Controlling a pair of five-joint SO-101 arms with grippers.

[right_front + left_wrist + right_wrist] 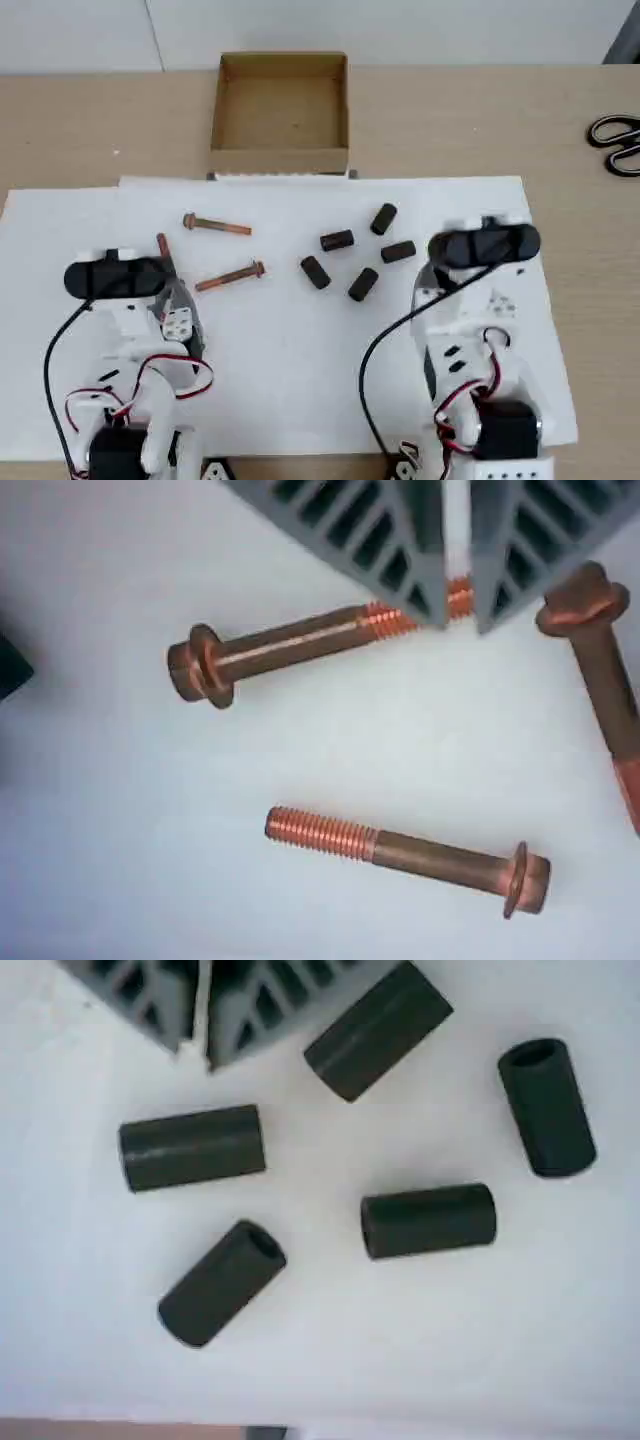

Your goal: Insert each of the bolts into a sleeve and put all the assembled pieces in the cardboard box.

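Your cardboard box (280, 160) stands open at the far side of the surface (80, 120), its brown floor bare all over. Three bolts (217, 225) and five sleeves (337, 240) lie loose on the white sheet (300, 380), the two groups apart. One bolt is partly hidden behind the left arm (130, 300). The left jaws are nearly closed and hold nothing, over a bolt's thread. The right jaws are likewise, beside the sleeves.
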